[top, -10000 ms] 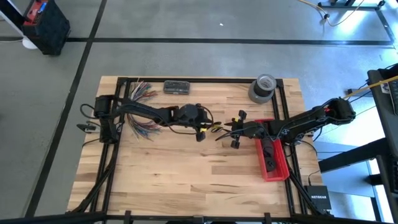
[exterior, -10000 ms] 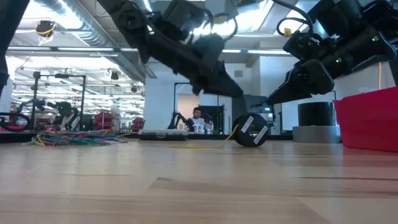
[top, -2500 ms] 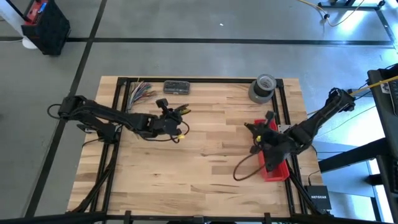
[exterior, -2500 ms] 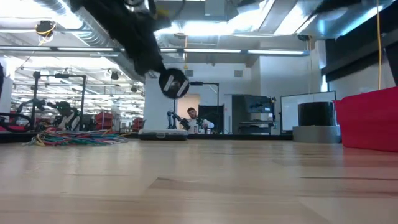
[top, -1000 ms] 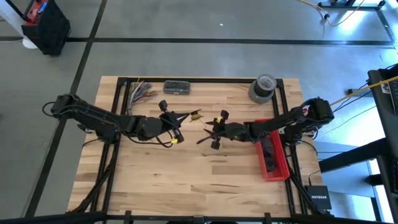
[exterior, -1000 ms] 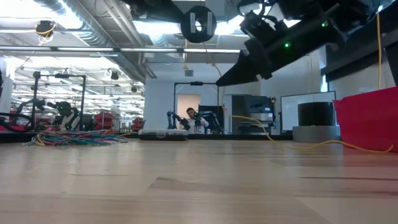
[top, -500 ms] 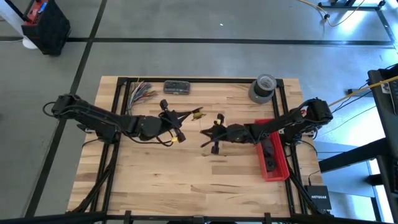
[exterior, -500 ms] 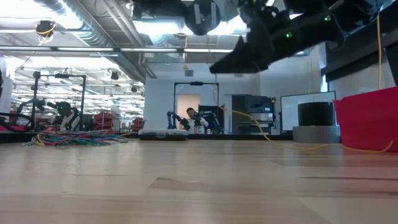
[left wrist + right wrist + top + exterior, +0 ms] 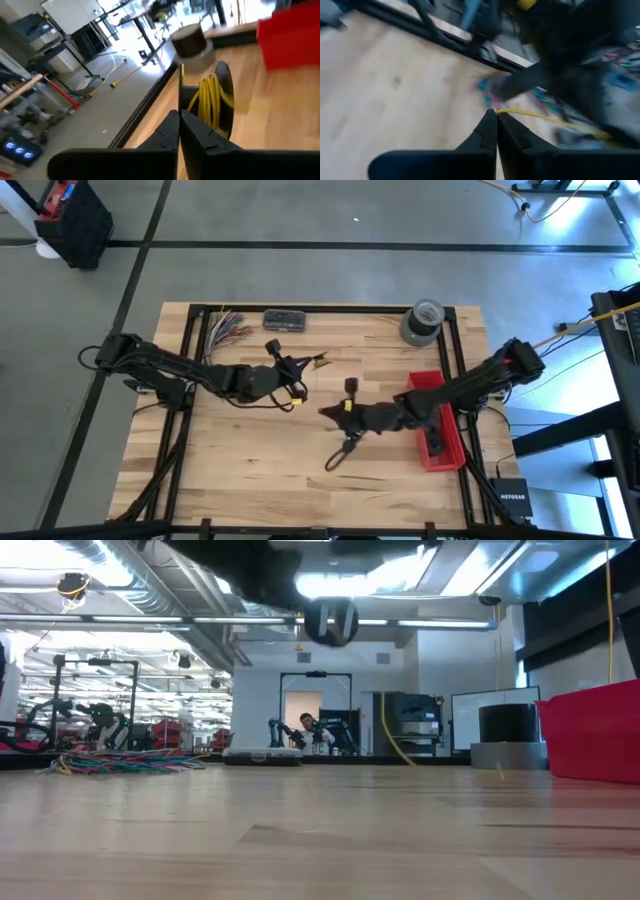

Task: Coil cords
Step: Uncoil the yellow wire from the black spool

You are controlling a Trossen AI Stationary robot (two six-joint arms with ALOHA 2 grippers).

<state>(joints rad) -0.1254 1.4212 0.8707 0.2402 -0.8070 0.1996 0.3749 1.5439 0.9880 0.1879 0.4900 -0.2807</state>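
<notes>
High view: my two arms meet over a pale wood table [image 9: 250, 470] framed in black rail, standing on a grey concrete floor crossed by dark lines. A roll of grey tape [image 9: 422, 321] sits at the far right corner, a small dark case [image 9: 284, 320] on the far edge, a fan of multicoloured wires [image 9: 232, 328] at the far left, and a red bin [image 9: 440, 425] on the right side.

My left gripper [image 9: 305, 363] hangs near the table's middle, pressed shut on a black spool wound with yellow cord [image 9: 211, 97]; only my left wrist view shows that spool and its windings plainly, with the tape roll beyond it. My right gripper [image 9: 325, 412] reaches leftward from the bin, its fingers [image 9: 492, 131] pinching the yellow cord [image 9: 540, 115] at their tips, which only my right wrist view reveals.

The low view gives the room: bright ceiling lights, pipes, racks, and a person seated far back. It also shows the cord [image 9: 392, 745] hanging down to the table.
</notes>
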